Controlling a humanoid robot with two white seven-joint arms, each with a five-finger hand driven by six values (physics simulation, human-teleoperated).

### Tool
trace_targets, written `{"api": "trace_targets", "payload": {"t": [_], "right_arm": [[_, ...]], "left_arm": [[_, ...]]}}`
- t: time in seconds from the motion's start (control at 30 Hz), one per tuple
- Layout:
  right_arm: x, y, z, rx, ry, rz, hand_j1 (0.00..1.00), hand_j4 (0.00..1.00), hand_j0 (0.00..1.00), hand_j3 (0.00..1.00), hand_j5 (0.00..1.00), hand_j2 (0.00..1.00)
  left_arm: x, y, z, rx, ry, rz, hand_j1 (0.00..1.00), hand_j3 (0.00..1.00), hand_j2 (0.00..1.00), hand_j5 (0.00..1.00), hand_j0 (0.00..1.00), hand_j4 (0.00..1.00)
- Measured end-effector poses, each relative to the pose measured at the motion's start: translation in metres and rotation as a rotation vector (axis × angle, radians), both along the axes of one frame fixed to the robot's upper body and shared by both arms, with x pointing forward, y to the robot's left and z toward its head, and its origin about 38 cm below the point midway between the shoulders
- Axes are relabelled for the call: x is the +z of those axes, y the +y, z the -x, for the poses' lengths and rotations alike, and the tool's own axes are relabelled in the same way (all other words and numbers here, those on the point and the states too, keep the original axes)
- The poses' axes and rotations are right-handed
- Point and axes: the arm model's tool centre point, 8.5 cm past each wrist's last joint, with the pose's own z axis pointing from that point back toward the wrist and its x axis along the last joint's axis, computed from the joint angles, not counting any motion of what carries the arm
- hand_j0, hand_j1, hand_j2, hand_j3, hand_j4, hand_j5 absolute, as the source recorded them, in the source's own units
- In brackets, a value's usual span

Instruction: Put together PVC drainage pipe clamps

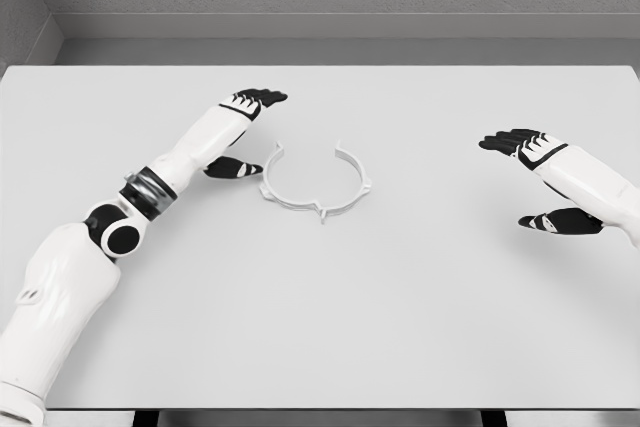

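Left hand [240, 132], fingers apart and holding nothing, just beside white open-ring pipe clamp [316, 191] lying flat left of bench [400, 327] centre; right hand [540, 182] likewise spread near right edge; clamp likely light, thin, springy: grip band sides, not tabs.

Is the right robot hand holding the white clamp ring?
No, the right robot hand is open and far from the clamp ring, which lies on the table.

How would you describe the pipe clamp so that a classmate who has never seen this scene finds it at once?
Start at the white table; near its middle, just right of the left hand, lies the pipe clamp. It is a thin white ring, open at the far side, with small tabs on its rim, and the only loose thing there.
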Motion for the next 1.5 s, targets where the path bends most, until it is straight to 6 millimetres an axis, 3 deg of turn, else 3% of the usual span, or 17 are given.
{"api": "trace_targets", "payload": {"t": [0.47,1.17,1.37,1.5], "right_arm": [[0.0,0.0,0.0,0.0,0.001,0.0,1.0,1.0,1.0,1.0,1.0,1.0],[-0.003,-0.003,-0.001,-0.008,0.01,-0.001,1.0,1.0,1.0,1.0,1.0,1.0],[-0.003,-0.003,-0.001,-0.008,0.011,-0.002,1.0,1.0,1.0,1.0,1.0,1.0],[-0.003,-0.003,-0.001,-0.008,0.011,-0.002,1.0,1.0,1.0,1.0,1.0,1.0]], "left_arm": [[-0.005,0.0,0.0,0.005,0.015,-0.001,1.0,1.0,1.0,1.0,1.0,1.0],[-0.009,-0.027,0.004,-0.024,0.022,0.047,1.0,1.0,1.0,1.0,1.0,1.0],[0.002,-0.017,-0.003,-0.004,0.001,0.054,1.0,1.0,1.0,1.0,1.0,1.0],[0.005,0.002,0.0,0.008,-0.01,0.027,1.0,1.0,1.0,1.0,1.0,1.0]]}}
